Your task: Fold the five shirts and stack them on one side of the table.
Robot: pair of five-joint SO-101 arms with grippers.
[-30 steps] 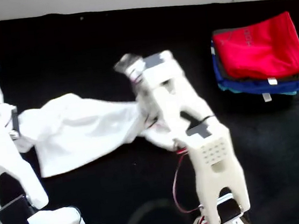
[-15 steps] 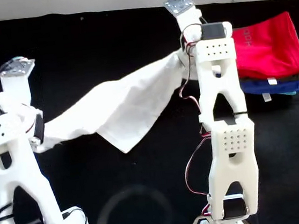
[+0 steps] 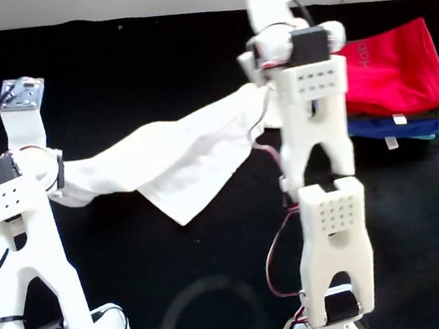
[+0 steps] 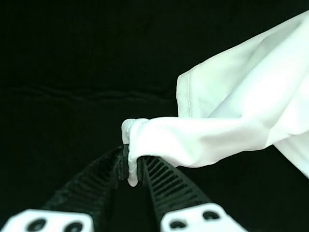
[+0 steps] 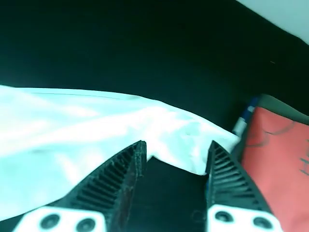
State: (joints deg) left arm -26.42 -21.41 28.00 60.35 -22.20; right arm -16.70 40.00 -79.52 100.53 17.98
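Judging by the pile of folded shirts (image 3: 384, 74), red on top, at the far right of the black table (image 3: 112, 57), you have one remaining. The white cotton shirt (image 3: 179, 157) hangs unfolded in the middle. The left gripper (image 4: 131, 162) pinches its corner, and the right gripper (image 5: 176, 150) has wide jaws.

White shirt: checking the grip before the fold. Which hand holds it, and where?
The left hand pinches the white shirt by a bunched edge; right hand is open.
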